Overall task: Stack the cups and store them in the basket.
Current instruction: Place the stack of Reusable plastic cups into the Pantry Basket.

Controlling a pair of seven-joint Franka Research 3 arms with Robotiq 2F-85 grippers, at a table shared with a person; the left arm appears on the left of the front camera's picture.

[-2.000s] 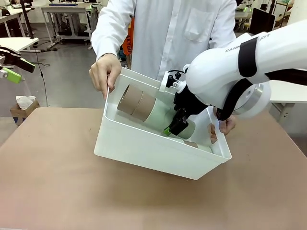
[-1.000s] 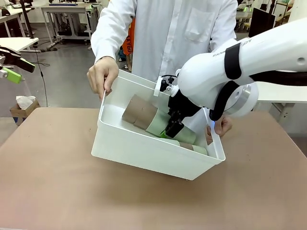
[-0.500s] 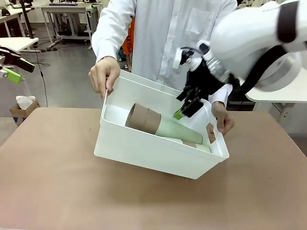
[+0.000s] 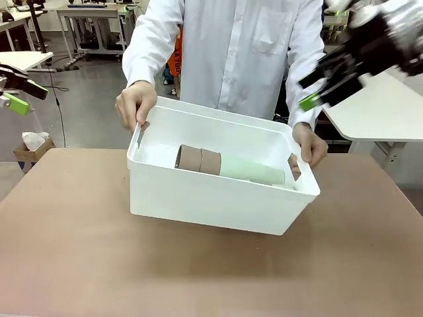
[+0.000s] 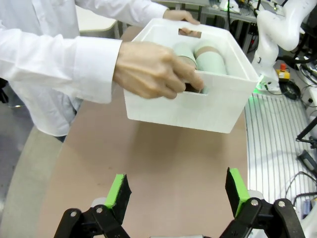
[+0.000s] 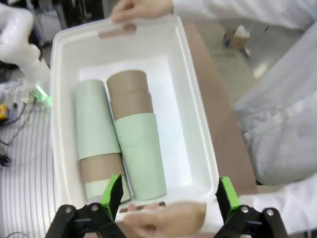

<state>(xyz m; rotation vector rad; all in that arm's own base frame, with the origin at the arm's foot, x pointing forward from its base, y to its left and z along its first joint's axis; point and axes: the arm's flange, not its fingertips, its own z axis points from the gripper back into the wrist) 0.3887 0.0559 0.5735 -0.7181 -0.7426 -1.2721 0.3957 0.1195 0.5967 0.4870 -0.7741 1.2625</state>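
Observation:
The white basket [image 4: 211,198] is held tilted above the middle of the table, its right end lower, and a person's hands [image 4: 135,102] grip both of its ends. Inside it, two stacks of cups lie on their sides: one brown and mint stack [image 6: 134,134] beside another mint and brown stack [image 6: 96,134]. The front view shows a brown cup end [image 4: 197,160] and a mint cup [image 4: 252,172]. My right gripper [image 4: 316,89] hangs open and empty high above the basket's right end, looking down into it [image 6: 168,196]. My left gripper [image 5: 177,188] is open, far off at the left [image 4: 23,96].
The brown table top [image 4: 99,264] lies bare in front of and beside the basket. The person stands close behind the far edge. A white table [image 4: 377,119] is at the back right, under my right arm.
My right gripper let go of the cup stack inside the basket and rose up and to the right, out of it. The person tipped the tilted basket partway back toward level.

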